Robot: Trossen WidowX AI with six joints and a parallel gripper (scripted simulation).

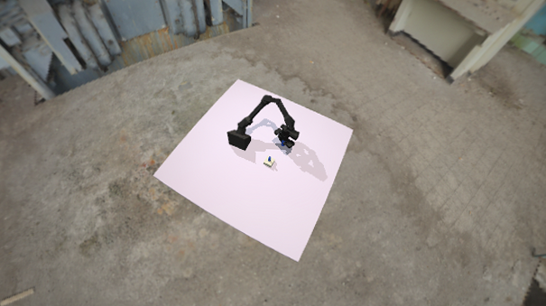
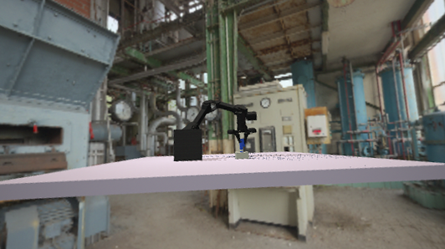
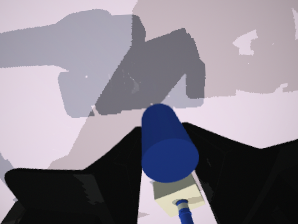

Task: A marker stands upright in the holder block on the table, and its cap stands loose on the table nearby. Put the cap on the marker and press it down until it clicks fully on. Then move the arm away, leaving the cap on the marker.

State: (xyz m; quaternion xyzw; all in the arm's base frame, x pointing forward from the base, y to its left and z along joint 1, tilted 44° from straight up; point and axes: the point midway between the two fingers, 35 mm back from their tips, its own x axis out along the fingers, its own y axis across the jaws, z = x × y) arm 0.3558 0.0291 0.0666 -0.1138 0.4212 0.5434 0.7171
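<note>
Looking down past our own fingers in the wrist view, we see them as two dark masses at the bottom corners of the frame, closed on the blue cap point(image 3: 168, 144), which stands between them with its round end toward the camera. We hold the cap, and nothing else is in the grip.

Just beyond the cap, lower in that view, sits the pale holder block point(image 3: 178, 195), with the blue marker point(image 3: 185, 219) standing in it. The cap partly overlaps the block from this angle, so we cannot tell how high the cap hangs above it.

In the top view the gripper point(image 1: 284, 142) shows a spot of blue at its tip, and it lies apart from the block point(image 1: 269, 163), which is nearer the camera on the pale pink worktop point(image 1: 228, 202). The marker point(image 1: 269, 158) shows there as a small blue mark rising from the block.

From the exterior view the cap point(image 2: 242, 143) hangs under the gripper point(image 2: 242, 141), just above the block point(image 2: 241, 155); the marker itself is too small to pick out there.

Farther back, the arm point(image 1: 269, 105) arches up from its black base point(image 1: 238, 140), which stands to the left of the block. Grey shadows of the arm fall across the worktop behind and to the right.
</note>
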